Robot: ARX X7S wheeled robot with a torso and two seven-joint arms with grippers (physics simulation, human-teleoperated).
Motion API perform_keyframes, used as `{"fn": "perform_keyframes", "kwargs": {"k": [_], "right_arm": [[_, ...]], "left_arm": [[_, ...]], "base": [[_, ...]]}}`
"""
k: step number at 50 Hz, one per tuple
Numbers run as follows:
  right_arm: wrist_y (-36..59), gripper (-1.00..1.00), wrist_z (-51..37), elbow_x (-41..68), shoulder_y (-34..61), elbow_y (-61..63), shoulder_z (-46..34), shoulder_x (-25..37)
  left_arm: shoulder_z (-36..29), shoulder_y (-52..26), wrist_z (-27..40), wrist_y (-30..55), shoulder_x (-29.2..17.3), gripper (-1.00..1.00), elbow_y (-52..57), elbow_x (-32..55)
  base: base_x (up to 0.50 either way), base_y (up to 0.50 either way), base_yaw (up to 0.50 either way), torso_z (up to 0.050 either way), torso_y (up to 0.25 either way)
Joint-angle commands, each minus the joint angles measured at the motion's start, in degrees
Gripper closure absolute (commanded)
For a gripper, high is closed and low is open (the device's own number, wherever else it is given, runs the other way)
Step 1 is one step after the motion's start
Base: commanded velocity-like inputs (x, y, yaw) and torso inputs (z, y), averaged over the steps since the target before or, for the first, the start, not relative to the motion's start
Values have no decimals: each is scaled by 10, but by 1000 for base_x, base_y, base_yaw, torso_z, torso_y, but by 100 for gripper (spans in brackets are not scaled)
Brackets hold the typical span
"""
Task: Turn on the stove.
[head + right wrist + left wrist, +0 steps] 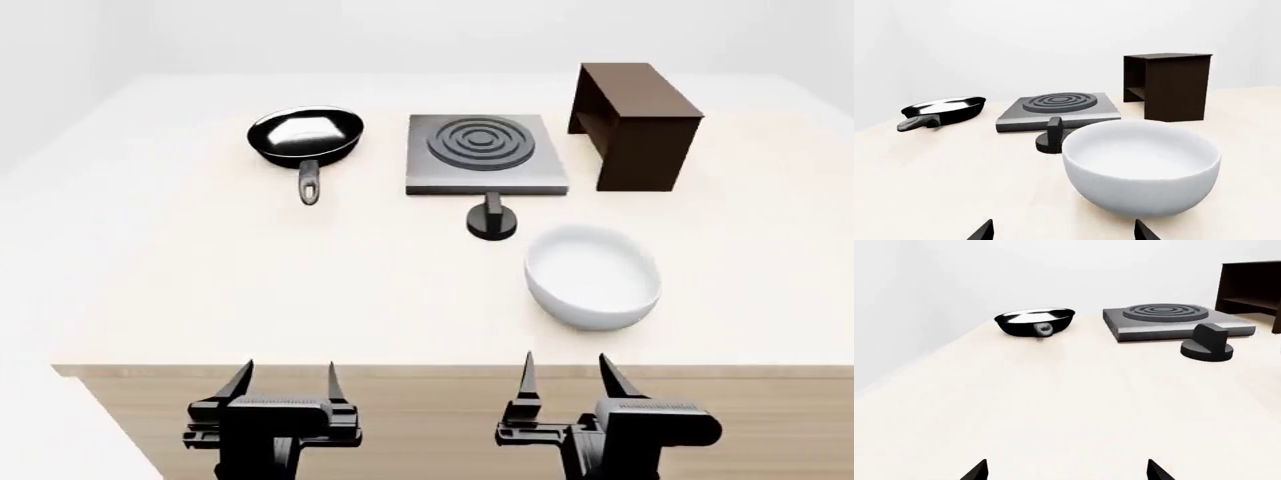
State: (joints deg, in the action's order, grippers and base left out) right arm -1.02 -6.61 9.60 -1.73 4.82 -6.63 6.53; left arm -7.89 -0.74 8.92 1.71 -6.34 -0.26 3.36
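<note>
The stove (485, 153) is a flat grey slab with a dark ring burner, at the table's far middle; it also shows in the left wrist view (1174, 320) and right wrist view (1057, 111). Its black round knob (491, 218) stands on the table just in front of it, seen too in the left wrist view (1207, 342) and partly behind the bowl in the right wrist view (1050, 137). My left gripper (286, 380) and right gripper (566, 376) are open and empty, at the table's near edge, far from the knob.
A black frying pan (307, 138) sits left of the stove, handle toward me. A dark brown wooden box (637, 122) stands right of the stove. A white bowl (593, 275) lies between my right gripper and the knob, large in the right wrist view (1141, 167).
</note>
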Motion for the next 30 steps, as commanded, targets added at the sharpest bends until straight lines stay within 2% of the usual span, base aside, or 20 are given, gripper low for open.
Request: {"fn": "perform_keyframes", "kwargs": {"k": [1,30], "right_arm": [[-1,-100,6,-2,1,-2,3,-2],[-7,-100,-8,14,0,-2,-12,12]], "left_arm": [[3,0,-9,-6,4,-100,1,5],[-13,-1,7,-10,-10,-100,-1,18]], "base": [[0,500,0,0,0],[0,499,0,0,0]]}}
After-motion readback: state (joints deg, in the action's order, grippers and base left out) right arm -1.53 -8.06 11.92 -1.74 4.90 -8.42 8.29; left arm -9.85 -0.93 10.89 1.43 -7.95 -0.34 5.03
